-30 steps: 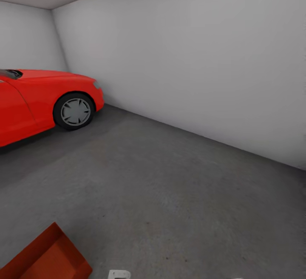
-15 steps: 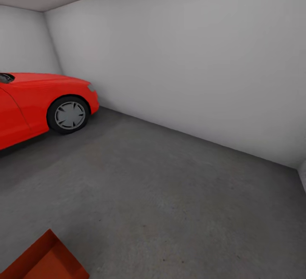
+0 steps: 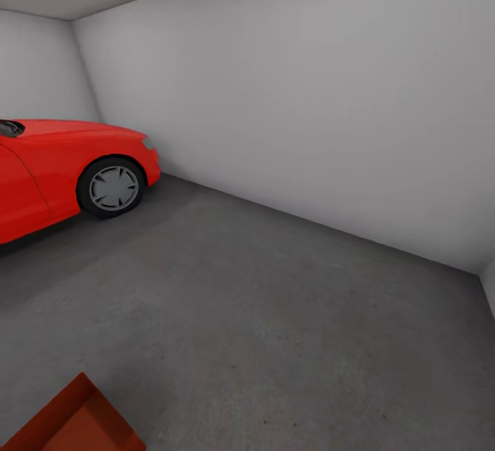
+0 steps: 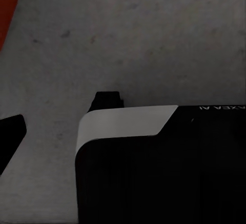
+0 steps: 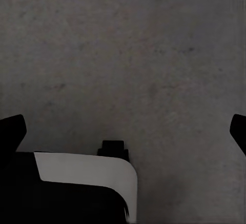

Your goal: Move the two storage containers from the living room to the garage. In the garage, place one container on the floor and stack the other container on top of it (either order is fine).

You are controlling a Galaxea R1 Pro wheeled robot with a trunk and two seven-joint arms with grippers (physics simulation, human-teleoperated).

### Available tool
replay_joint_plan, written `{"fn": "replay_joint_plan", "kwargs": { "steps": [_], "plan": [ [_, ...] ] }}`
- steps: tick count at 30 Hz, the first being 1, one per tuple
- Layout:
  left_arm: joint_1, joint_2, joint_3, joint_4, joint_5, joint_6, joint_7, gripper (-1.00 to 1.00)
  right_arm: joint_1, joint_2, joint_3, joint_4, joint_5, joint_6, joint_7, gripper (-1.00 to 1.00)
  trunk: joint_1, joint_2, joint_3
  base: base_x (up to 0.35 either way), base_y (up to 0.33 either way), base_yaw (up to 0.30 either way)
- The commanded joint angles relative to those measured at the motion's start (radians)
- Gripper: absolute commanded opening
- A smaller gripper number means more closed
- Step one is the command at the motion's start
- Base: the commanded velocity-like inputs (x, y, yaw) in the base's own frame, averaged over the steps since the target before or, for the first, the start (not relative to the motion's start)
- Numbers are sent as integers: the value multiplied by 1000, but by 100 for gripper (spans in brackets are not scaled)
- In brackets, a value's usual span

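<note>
The view has stopped turning; 1 container (image 3: 75, 420) sits on the garage floor (image 3: 275, 313). The right hand (image 5: 125, 131) is apart and empty; the left hand's (image 4: 66, 126) state I cannot tell.

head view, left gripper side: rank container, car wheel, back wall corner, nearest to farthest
1. storage container: bottom-left corner, on the robot's left side, on the floor.
2. car wheel: mid-left, farther back.
3. wall corner: upper left, behind the car.

Left wrist camera is looking down on the dark grey floor (image 4: 154, 39), mottled with faint specks. An orange-red container (image 4: 7, 3) is showing as a sliver at one corner. One black fingertip (image 4: 10, 137) is visible; the robot's black-and-white body (image 4: 154, 172) is occupying the near field.
</note>
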Motion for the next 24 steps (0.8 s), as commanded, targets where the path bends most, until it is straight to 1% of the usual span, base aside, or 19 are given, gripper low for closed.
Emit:
{"fn": "replay_joint_plan", "kwargs": {
  "steps": [1,10,14,17,20,24],
  "plan": [
    [2,0,-8,3,9,1,2,100,-1,-1,-5,4,-2,-6,4,100,-4,7,2,0,0,0],
    [26,12,-8,7,9,2,2,100,0,-5,-5,2,-4,-4,3,100,-38,70,31,0,0,0],
    [38,14,-8,7,9,2,1,100,0,-1,-5,4,-5,-3,1,100,-54,98,44,0,0,-16],
    [49,15,-8,7,8,2,-1,100,1,1,-5,9,-5,-3,2,100,-65,119,57,0,0,-96],
    [57,15,-8,7,8,2,-2,100,21,1,-5,11,-2,-3,3,100,-77,140,71,0,0,-150],
    [64,16,-9,7,8,3,-2,100,31,2,-5,11,0,-3,4,100,-77,140,76,0,0,-171]
  ]
}}
